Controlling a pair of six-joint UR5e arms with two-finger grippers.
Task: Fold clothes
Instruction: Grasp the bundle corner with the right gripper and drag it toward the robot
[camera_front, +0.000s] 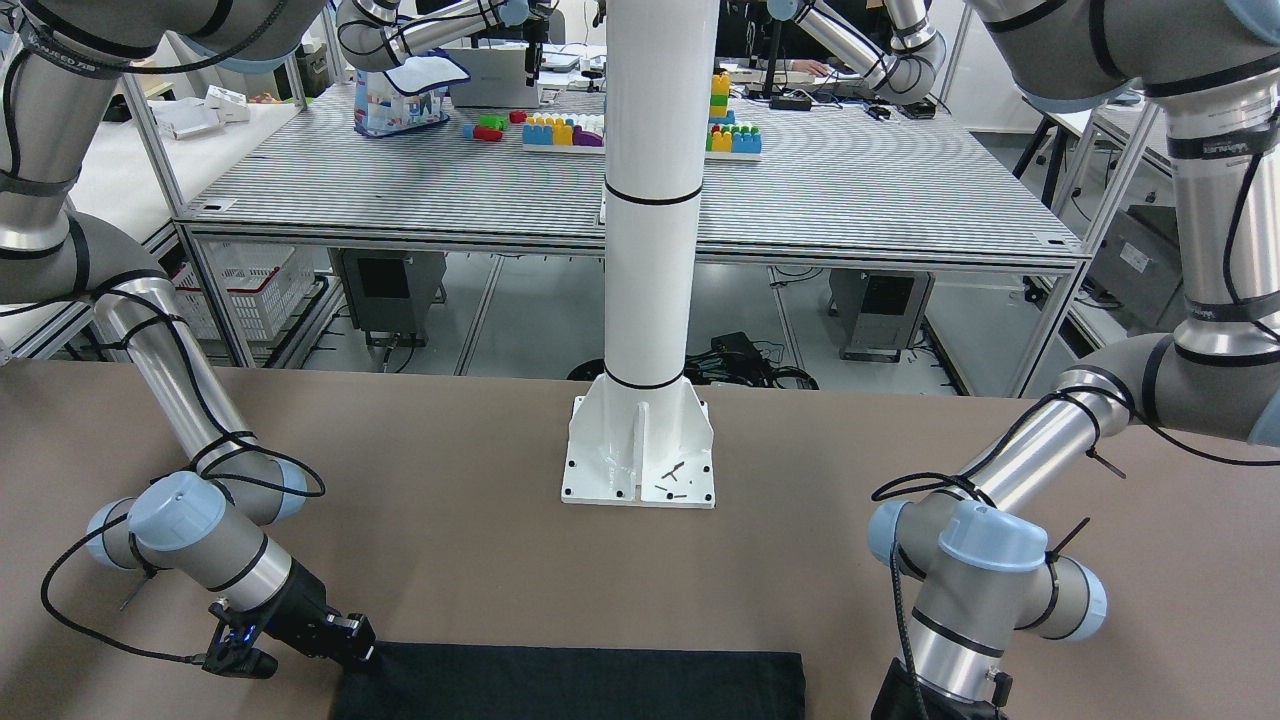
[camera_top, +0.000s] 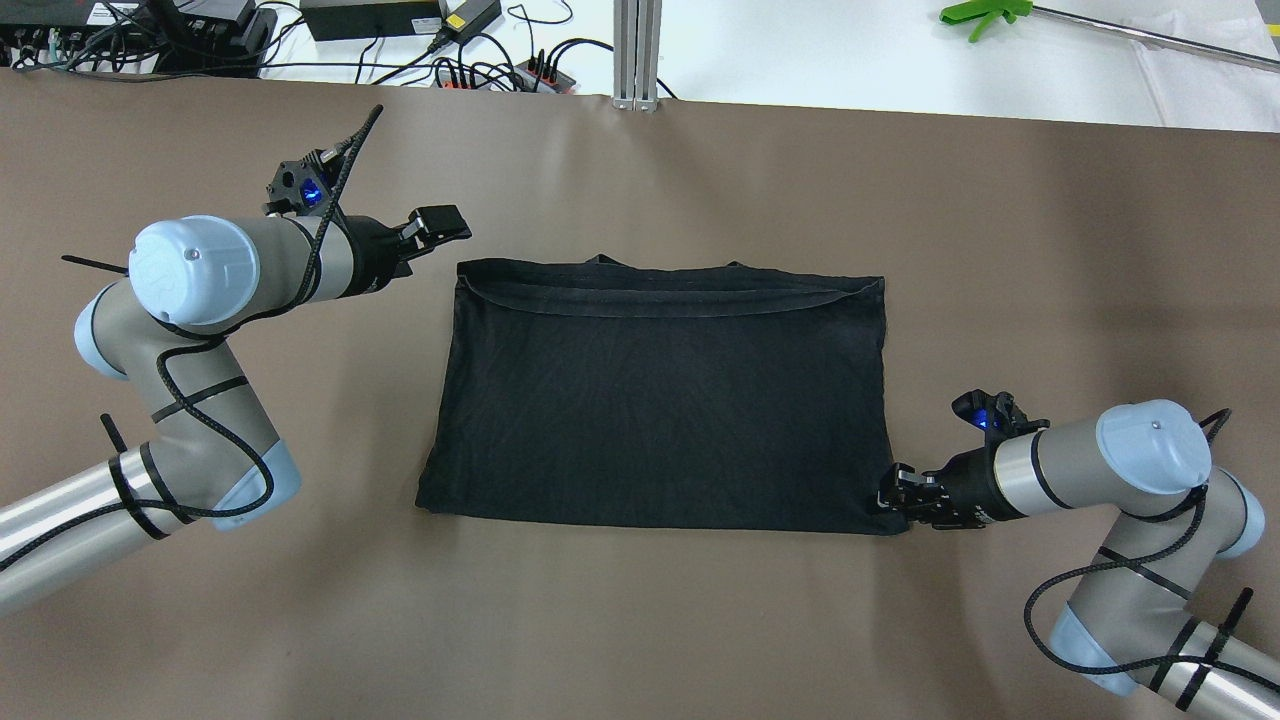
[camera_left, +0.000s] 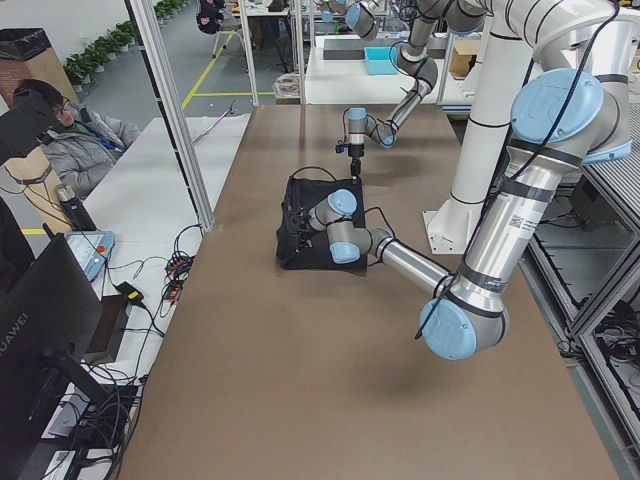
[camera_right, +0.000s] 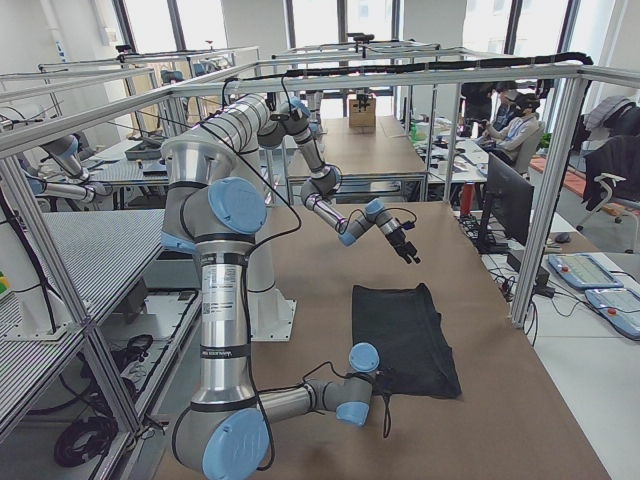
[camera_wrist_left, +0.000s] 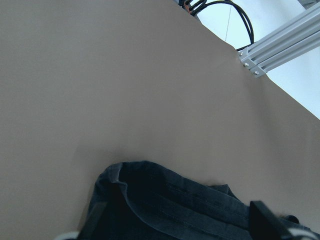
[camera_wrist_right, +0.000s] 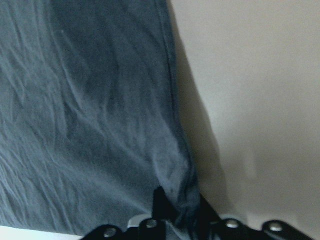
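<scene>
Cloth (camera_top: 655, 400) lies flat mid-counter (camera_top: 640, 620), with its far edge turned over in a narrow band. Right gripper (camera_top: 893, 500): jaws closing on the near right corner (wrist view shows fabric bunched between them). Left gripper (camera_top: 438, 226): jaws released, raised just off the far left corner, not touching. I'd lower the left, pinch that corner through all its layers, then lift both sides evenly so nothing drags.
</scene>
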